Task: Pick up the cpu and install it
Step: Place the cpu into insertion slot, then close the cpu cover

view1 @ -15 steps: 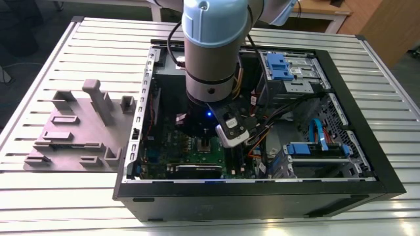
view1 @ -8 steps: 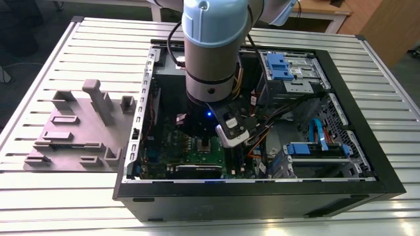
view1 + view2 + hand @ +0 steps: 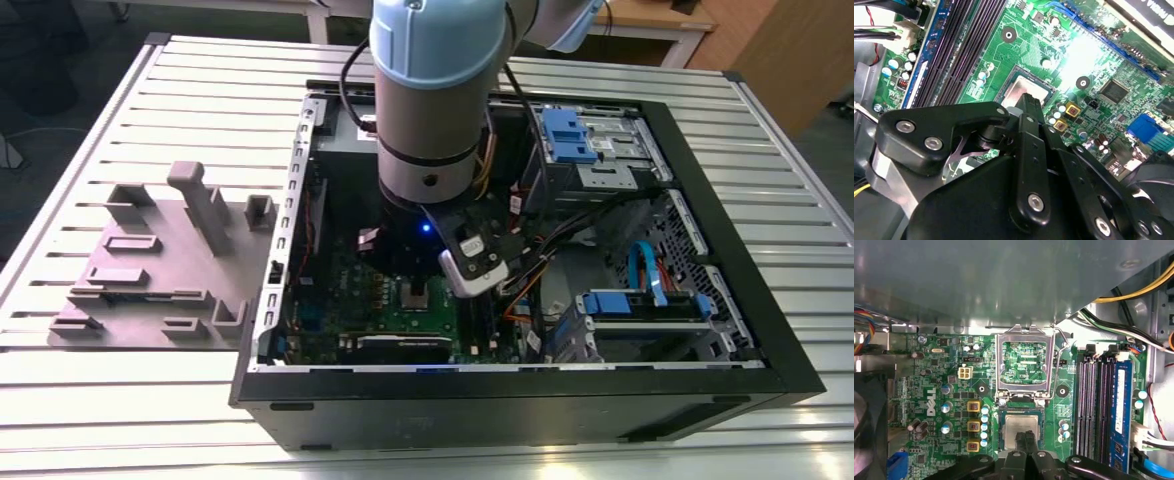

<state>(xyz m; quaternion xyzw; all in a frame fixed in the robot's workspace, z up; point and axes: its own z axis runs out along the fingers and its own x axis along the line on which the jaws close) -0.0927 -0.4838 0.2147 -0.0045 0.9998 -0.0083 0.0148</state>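
An open black computer case lies on its side on a slatted metal table. Just beside the case, on the exterior view's left, sits a matte grey plastic tray with raised blocks. Inside the case are a green motherboard, blue drive brackets at the case's far corner, a blue cable, and dark memory slots.
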